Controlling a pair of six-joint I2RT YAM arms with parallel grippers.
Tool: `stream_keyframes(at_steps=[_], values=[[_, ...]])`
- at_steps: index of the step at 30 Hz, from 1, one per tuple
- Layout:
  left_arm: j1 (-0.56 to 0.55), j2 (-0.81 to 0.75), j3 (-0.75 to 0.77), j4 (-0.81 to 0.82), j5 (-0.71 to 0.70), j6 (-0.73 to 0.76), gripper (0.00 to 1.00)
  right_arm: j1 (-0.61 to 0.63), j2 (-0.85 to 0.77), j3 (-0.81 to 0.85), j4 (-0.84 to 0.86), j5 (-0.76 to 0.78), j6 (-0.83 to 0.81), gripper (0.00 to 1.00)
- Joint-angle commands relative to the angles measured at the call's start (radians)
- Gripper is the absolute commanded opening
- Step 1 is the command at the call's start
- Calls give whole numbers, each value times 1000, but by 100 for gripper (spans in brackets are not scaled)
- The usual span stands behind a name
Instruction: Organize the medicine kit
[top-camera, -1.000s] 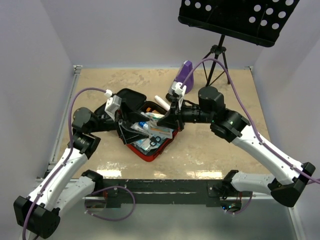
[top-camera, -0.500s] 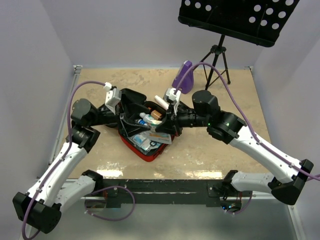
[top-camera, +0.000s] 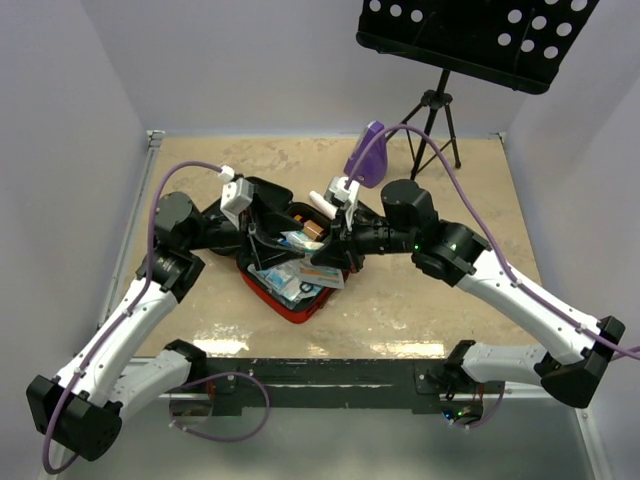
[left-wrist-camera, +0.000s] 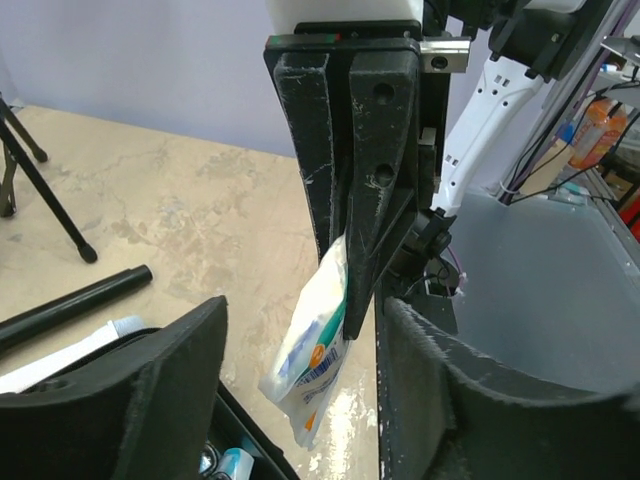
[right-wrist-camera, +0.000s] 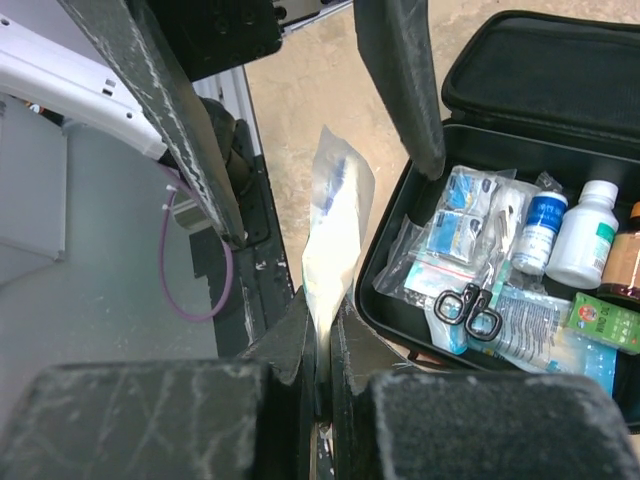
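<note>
The medicine kit (top-camera: 300, 309) lies open at the table's centre left, red outside and black inside (right-wrist-camera: 384, 288). It holds packets, small bottles (right-wrist-camera: 588, 235) and black scissors (right-wrist-camera: 467, 308). My right gripper (top-camera: 331, 254) is shut on the upper edge of a white packet (right-wrist-camera: 335, 225) and holds it above the kit's front edge (right-wrist-camera: 322, 345). The packet (left-wrist-camera: 315, 355) hangs from it in the left wrist view. My left gripper (top-camera: 264, 234) is open (left-wrist-camera: 300, 400). Its fingers (right-wrist-camera: 400, 80) stand on either side of the packet's free end without touching it.
A purple metronome (top-camera: 366, 155) stands behind the kit. A black music stand (top-camera: 480, 40) on a tripod is at the back right. A white tube (top-camera: 322, 203) lies by the kit's back edge. The kit's lid (right-wrist-camera: 540, 70) lies folded back flat.
My right gripper has held the packet nearly still over the kit's front part. My left gripper has shifted right, and its open fingers now straddle the packet.
</note>
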Motion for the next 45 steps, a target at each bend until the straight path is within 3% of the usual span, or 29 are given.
stream_keyframes(at_steps=[1, 6, 13, 18, 21, 24, 27, 32, 37, 40, 45], values=[[-17, 16, -8, 12, 28, 37, 62, 5, 1, 62, 15, 1, -13, 0], [-34, 19, -5, -30, 25, 70, 54, 5, 6, 80, 15, 10, -13, 0], [-40, 14, -5, -60, 16, 87, 24, 5, 21, 96, 18, 7, -18, 0], [-40, 14, -4, -48, 15, 79, 7, 5, 21, 102, 15, 27, -13, 0], [-40, 4, -8, -28, -4, 64, 0, 5, 14, 97, 21, 60, -1, 34], [-40, -15, -30, 27, -30, 19, 0, 6, -17, 74, 82, 111, 50, 48], [-40, -47, -71, 119, -74, -57, 0, 5, -40, 58, 134, 201, 93, 54], [-39, -139, -187, 337, -350, -261, 0, -9, -168, -114, 366, 425, 252, 55], [-39, -225, -298, 514, -667, -490, 0, -11, -302, -323, 679, 455, 404, 58], [-39, -237, -317, 552, -741, -559, 0, -9, -302, -355, 762, 426, 438, 59], [-39, -239, -312, 551, -815, -654, 0, -9, -229, -334, 764, 418, 450, 59]])
